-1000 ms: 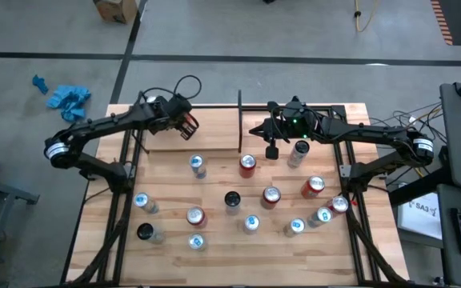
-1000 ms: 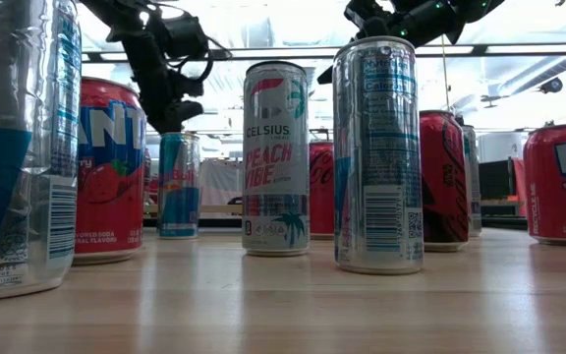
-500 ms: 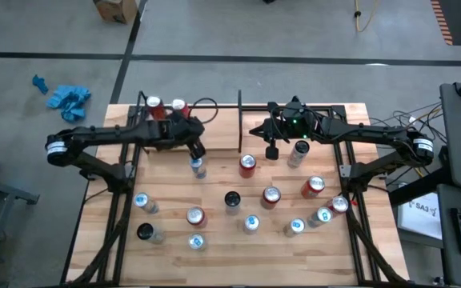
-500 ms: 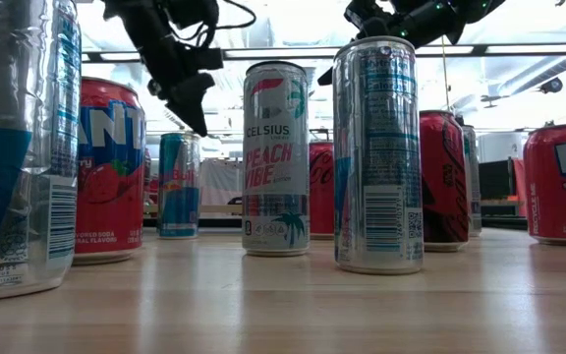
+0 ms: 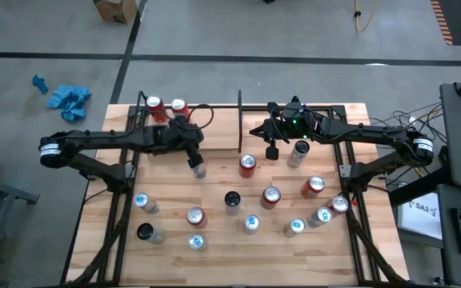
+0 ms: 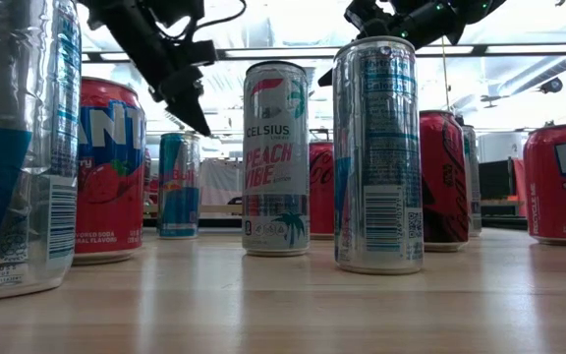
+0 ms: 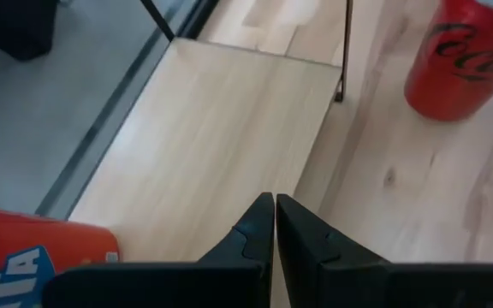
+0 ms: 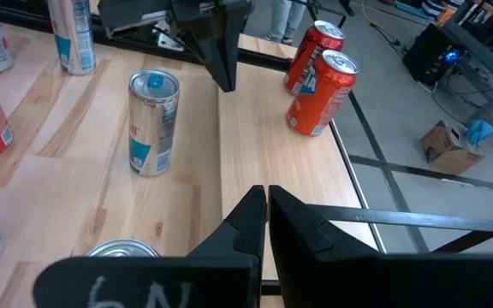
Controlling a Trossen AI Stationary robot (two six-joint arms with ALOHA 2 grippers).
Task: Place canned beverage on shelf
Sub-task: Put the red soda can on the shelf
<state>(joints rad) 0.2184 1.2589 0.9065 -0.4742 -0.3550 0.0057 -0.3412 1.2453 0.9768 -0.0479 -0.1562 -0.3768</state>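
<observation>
Two red cans (image 5: 165, 106) already stand at the outer end of the shelf (image 5: 214, 128), tucked together so the rest of the plank floor stays free. Your left gripper (image 5: 195, 159), fingers pressed shut and holding nothing, hangs beside a blue-topped can (image 5: 198, 166) on the table (image 5: 214, 240), likely the next pick; you'll need to spread the fingers first. Your right gripper (image 5: 271, 150), also closed and empty, waits near the shelf's divider, clear of the left arm's path.
</observation>
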